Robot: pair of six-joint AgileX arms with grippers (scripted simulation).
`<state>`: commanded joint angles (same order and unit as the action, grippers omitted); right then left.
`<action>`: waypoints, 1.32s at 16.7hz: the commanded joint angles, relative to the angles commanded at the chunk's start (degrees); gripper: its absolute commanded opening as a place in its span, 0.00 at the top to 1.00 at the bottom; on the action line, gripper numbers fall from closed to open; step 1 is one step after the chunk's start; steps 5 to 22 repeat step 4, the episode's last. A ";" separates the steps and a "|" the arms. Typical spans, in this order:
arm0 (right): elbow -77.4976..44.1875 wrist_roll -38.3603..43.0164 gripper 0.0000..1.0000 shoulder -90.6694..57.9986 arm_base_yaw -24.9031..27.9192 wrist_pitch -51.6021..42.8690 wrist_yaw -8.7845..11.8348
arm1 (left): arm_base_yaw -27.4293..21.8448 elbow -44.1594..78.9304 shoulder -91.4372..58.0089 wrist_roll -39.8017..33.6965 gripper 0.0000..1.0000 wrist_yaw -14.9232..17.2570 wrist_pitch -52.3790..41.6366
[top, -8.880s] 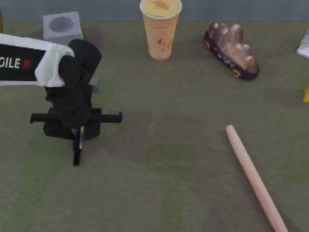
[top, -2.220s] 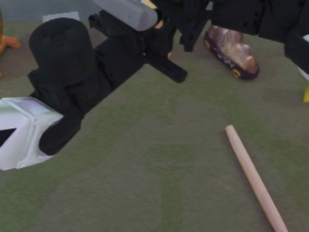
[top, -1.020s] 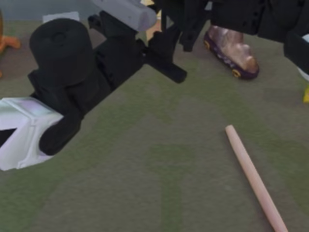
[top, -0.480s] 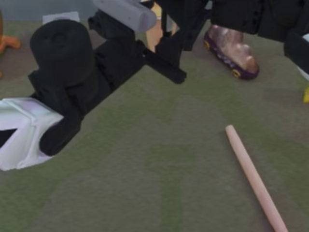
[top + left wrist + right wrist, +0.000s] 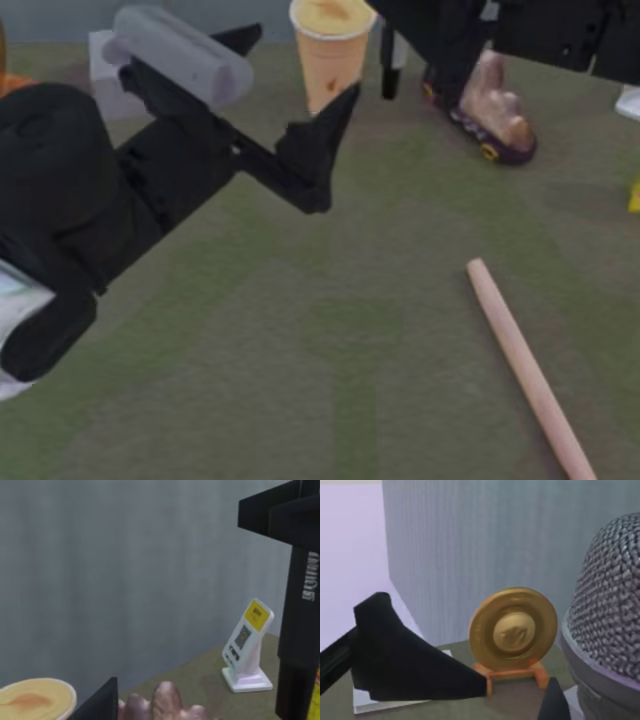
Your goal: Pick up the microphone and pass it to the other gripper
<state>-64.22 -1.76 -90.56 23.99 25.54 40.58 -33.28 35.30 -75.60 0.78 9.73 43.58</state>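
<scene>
The microphone's slim black handle (image 5: 388, 72) hangs at the top of the table, beside the orange cup, with my right gripper (image 5: 405, 30) shut on it. Its silver mesh head (image 5: 610, 625) fills the side of the right wrist view. My left gripper (image 5: 285, 88) stands open to the left of the cup, apart from the microphone, its wedge-shaped fingers (image 5: 318, 135) spread wide with nothing between them. One of those left fingers (image 5: 405, 667) shows in the right wrist view.
An orange cup (image 5: 332, 60) stands at the back, with a purple toy car (image 5: 480, 110) to its right. A long pink rod (image 5: 525, 365) lies at the front right. There is a grey block (image 5: 100, 55), a gold medal on an orange stand (image 5: 512, 630) and a white-yellow device (image 5: 248, 652).
My left gripper has opened, let go of the microphone and drawn back to the left. The microphone stays up at the back in my right gripper.
</scene>
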 joint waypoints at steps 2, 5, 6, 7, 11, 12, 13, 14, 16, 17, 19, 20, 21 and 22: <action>1.07 -0.04 1.00 1.01 -1.50 0.02 1.58 | 0.75 -3.19 3.59 -0.03 0.00 0.56 -0.56; 1.50 -0.05 1.00 1.41 -2.09 0.03 2.21 | 1.03 -4.30 4.75 -0.04 0.00 0.80 -0.73; 1.50 -0.05 1.00 1.41 -2.09 0.03 2.21 | 1.03 -4.30 4.75 -0.04 0.00 0.80 -0.73; 1.50 -0.05 1.00 1.41 -2.09 0.03 2.21 | 1.03 -4.30 4.75 -0.04 0.00 0.80 -0.73; 1.50 -0.05 1.00 1.41 -2.09 0.03 2.21 | 1.03 -4.30 4.75 -0.04 0.00 0.80 -0.73; 1.50 -0.05 1.00 1.41 -2.09 0.03 2.21 | 1.03 -4.30 4.75 -0.04 0.00 0.80 -0.73; 1.50 -0.05 1.00 1.41 -2.09 0.03 2.21 | 1.03 -4.30 4.75 -0.04 0.00 0.80 -0.73; 1.50 -0.05 1.00 1.41 -2.09 0.03 2.21 | 1.03 -4.30 4.75 -0.04 0.00 0.80 -0.73; 1.50 -0.05 1.00 1.41 -2.09 0.03 2.21 | 1.03 -4.30 4.75 -0.04 0.00 0.80 -0.73; 1.50 -0.05 1.00 1.41 -2.09 0.03 2.21 | 1.03 -4.30 4.75 -0.04 0.00 0.80 -0.73; 1.50 -0.05 1.00 1.41 -2.09 0.03 2.21 | 1.03 -4.30 4.75 -0.04 0.00 0.80 -0.73; 1.50 -0.05 1.00 1.41 -2.09 0.03 2.21 | 1.03 -4.30 4.75 -0.04 0.00 0.80 -0.73; 1.50 -0.05 1.00 1.41 -2.09 0.03 2.21 | 1.03 -4.30 4.75 -0.04 0.00 0.80 -0.73; 1.50 -0.05 1.00 1.41 -2.09 0.03 2.21 | 1.03 -4.30 4.75 -0.04 0.00 0.80 -0.73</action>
